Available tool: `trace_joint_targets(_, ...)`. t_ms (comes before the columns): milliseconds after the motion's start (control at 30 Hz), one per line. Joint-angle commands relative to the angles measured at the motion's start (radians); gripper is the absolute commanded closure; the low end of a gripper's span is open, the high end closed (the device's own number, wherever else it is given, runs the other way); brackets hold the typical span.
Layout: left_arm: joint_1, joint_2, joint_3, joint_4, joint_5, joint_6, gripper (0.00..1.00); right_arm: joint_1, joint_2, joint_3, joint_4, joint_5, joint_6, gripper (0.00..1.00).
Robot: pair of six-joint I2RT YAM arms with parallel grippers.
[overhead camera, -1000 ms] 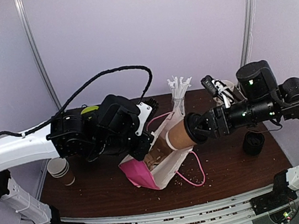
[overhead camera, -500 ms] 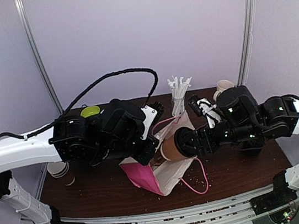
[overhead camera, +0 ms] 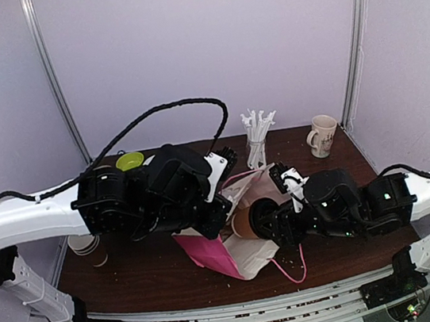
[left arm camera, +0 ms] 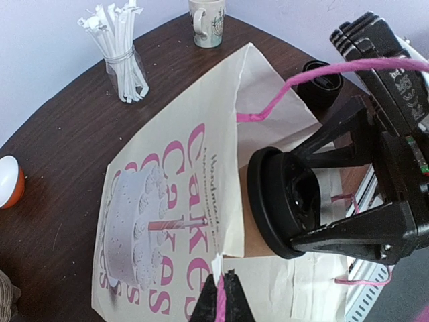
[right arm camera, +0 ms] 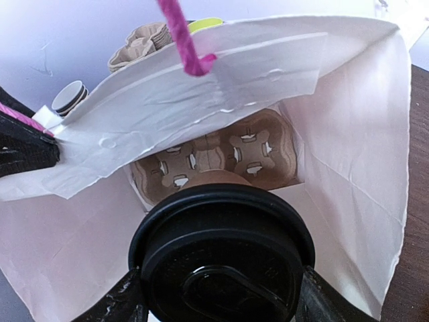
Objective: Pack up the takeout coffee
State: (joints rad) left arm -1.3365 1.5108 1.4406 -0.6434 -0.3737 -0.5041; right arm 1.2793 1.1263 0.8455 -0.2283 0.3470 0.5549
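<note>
The takeout coffee (overhead camera: 244,222), a brown paper cup with a black lid (right arm camera: 224,261), lies sideways in my right gripper (overhead camera: 265,223), which is shut on the lid. The cup's base points into the mouth of a white paper bag (left arm camera: 167,194) printed with a pink cake and lettering. A brown cardboard cup carrier (right arm camera: 214,157) sits at the bottom of the bag. My left gripper (left arm camera: 222,295) is shut on the bag's pink cord handle at the rim and holds the mouth open. The other pink handle (right arm camera: 181,33) hangs down outside the bag.
A glass of white wrapped straws (overhead camera: 258,135) and a mug (overhead camera: 324,135) stand at the back of the brown table. A stack of lidless cups (overhead camera: 87,247) is at the left edge. A black stack of lids (left arm camera: 322,77) stands beyond the bag. Crumbs dot the table.
My right arm has swung left and down with the cup, from above the bag to its mouth. The left gripper has kept its hold on the handle.
</note>
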Motion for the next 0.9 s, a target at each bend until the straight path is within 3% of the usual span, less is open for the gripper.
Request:
trace_joint_targets(0, -0.005, 0.001, 0.024, 0.068, 0.002, -0.024, 1.0, 0.019, -0.035, -0.057, 0.137, 0.117, 0.016, 0.42)
trace_joint_targets(600, -0.01, 0.009, 0.002, 0.106, 0.045, -0.043, 1.0, 0.043, 0.087, -0.172, 0.479, 0.296, 0.026, 0.43)
trace_joint_targets(867, -0.01, 0.01, 0.006, 0.108, 0.053, -0.046, 1.0, 0.043, 0.184, -0.128, 0.459, 0.343, 0.05, 0.44)
